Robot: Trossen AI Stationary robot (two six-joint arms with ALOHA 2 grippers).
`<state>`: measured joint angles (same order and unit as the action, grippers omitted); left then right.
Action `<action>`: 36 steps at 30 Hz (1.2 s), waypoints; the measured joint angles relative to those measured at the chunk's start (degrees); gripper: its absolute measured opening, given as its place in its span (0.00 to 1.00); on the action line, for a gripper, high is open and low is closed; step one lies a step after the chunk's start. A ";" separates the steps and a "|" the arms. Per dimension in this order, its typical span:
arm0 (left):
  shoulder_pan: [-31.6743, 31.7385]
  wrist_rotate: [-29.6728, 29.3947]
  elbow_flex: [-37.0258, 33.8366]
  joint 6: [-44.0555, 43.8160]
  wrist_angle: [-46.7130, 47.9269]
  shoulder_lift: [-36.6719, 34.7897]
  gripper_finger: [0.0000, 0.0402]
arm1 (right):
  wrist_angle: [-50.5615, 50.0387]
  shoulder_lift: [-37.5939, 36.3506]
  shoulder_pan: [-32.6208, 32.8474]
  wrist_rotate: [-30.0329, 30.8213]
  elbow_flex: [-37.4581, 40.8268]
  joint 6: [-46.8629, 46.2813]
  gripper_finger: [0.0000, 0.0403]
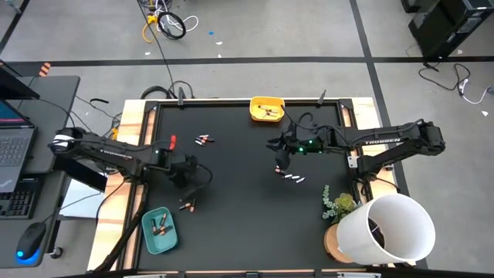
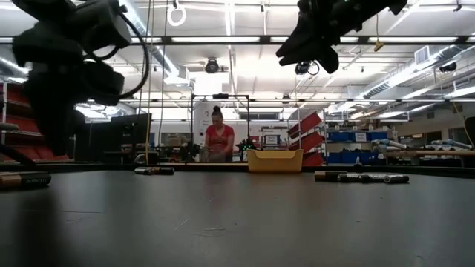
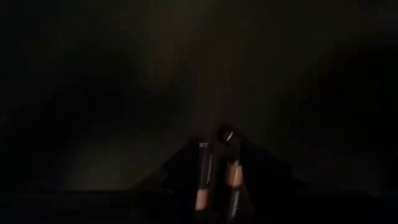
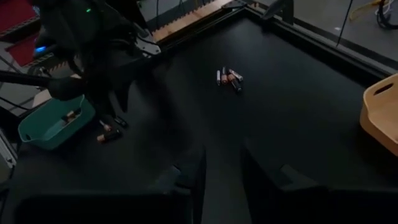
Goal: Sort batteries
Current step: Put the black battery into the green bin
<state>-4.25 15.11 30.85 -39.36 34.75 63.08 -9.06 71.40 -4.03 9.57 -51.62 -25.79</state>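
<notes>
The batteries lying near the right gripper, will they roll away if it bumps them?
Probably. The batteries are small round cylinders lying on their sides on the smooth black table, so a nudge would likely roll them. They look stiff, so the open right gripper could likely pinch one firmly.

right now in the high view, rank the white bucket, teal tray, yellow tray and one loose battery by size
1. white bucket, though it stands taller, so nearer the overhead camera
2. teal tray
3. yellow tray, only slightly smaller than the teal one
4. loose battery, far smallest
</notes>
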 joint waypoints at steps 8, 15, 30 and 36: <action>-7.42 -9.22 0.01 -1.60 4.77 0.07 0.34 | -0.50 0.00 -0.23 0.45 0.00 0.49 0.22; -11.51 -10.90 0.06 -2.99 3.78 0.75 0.34 | -0.48 0.00 -0.72 0.45 0.00 0.51 0.22; -16.18 -12.77 0.15 -6.65 0.65 7.98 0.34 | -0.46 0.00 -0.70 0.45 0.00 0.06 0.22; -16.18 -12.98 0.44 -7.82 0.49 11.47 0.33 | -0.46 0.00 -0.70 0.45 0.00 0.01 0.22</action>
<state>-20.43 2.13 31.29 -47.18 35.24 74.55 -9.52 71.40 -4.73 10.02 -51.62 -25.78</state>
